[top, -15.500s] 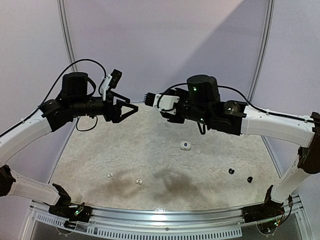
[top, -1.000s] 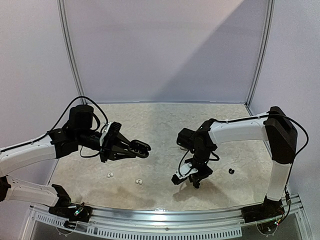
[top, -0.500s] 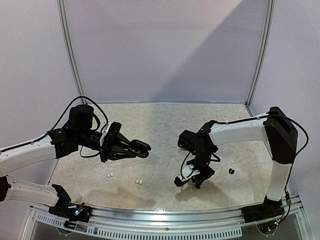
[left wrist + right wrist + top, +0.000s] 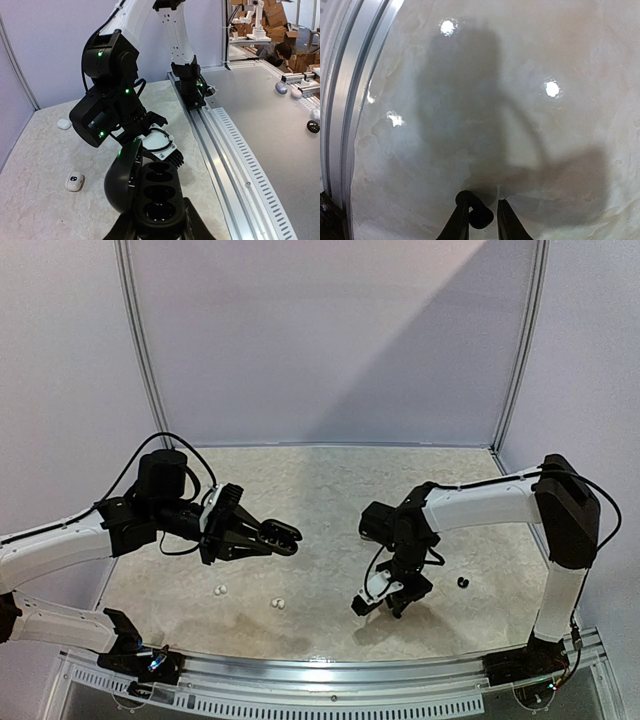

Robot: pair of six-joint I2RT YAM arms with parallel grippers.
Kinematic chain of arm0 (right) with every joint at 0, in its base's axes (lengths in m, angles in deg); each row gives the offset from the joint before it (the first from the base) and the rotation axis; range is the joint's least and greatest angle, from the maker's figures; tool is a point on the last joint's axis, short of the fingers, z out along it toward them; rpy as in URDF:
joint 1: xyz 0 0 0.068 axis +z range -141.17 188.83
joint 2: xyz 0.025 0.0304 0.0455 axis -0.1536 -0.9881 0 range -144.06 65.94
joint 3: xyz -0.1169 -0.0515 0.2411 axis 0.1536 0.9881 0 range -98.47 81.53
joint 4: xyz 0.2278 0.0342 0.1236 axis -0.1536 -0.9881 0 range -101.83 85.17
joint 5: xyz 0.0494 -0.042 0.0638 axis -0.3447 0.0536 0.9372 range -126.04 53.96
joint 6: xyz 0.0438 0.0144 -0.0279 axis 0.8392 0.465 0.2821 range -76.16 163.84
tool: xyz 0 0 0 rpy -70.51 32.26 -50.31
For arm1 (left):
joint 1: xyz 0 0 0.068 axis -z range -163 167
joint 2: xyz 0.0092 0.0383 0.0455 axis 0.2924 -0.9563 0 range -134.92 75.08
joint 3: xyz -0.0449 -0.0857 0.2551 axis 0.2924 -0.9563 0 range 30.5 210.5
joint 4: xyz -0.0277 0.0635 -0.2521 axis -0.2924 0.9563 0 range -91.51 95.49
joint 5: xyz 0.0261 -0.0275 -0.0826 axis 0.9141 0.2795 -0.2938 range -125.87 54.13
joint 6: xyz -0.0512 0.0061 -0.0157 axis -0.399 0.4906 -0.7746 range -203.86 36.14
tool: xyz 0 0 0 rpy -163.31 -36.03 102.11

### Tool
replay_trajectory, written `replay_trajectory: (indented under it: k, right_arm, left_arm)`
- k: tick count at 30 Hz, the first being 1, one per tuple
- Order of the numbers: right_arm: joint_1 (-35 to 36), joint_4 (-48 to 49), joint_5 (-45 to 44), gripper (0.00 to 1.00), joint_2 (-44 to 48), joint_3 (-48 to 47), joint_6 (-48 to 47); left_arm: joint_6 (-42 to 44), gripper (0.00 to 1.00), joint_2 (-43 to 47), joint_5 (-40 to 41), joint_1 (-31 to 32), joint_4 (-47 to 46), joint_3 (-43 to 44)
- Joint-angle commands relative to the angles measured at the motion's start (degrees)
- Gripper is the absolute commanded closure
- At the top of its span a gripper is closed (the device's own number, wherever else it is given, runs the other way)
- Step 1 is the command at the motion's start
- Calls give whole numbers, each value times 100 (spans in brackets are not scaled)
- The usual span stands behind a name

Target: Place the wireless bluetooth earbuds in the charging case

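My left gripper (image 4: 262,538) is shut on the open black charging case (image 4: 283,536), held in the air over the left half of the table. In the left wrist view the case (image 4: 159,200) shows empty wells, its lid (image 4: 122,175) swung to the left. My right gripper (image 4: 392,600) points down at the table near the front. In the right wrist view a black earbud (image 4: 480,216) sits between its fingers, touching the left finger (image 4: 460,222), with a small gap to the right one. My right gripper (image 4: 482,222) stands narrowly open. Another black earbud (image 4: 462,582) lies to its right.
Two white earbuds (image 4: 220,590) (image 4: 278,603) lie on the table at the front left. The left wrist view shows a white case (image 4: 74,181) with a blue mark and another white case (image 4: 64,124) farther back. The metal rail (image 4: 330,670) runs along the front edge.
My right gripper has moved far down, right and toward the front edge, its fingers a little closer round the black earbud. The left arm and the case have also moved.
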Motion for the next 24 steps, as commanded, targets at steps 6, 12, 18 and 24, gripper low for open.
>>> replay_trajectory:
  k: [6,12,18,24]
  right_arm:
    - [50,-186,-48,88,185,275,-19]
    - [50,-121,-18,97,209,138,152]
    - [39,-106,193,100,343,-216,835]
    - [-235,220,463,100,1007,-625,2402]
  left_arm:
    - [55,100,40,5,-16,10,66]
    - [81,100,24,17,-11,81,101]
    - [6,100,31,82,-16,121,119]
    - [-608,100,56,267,-16,-409,-30]
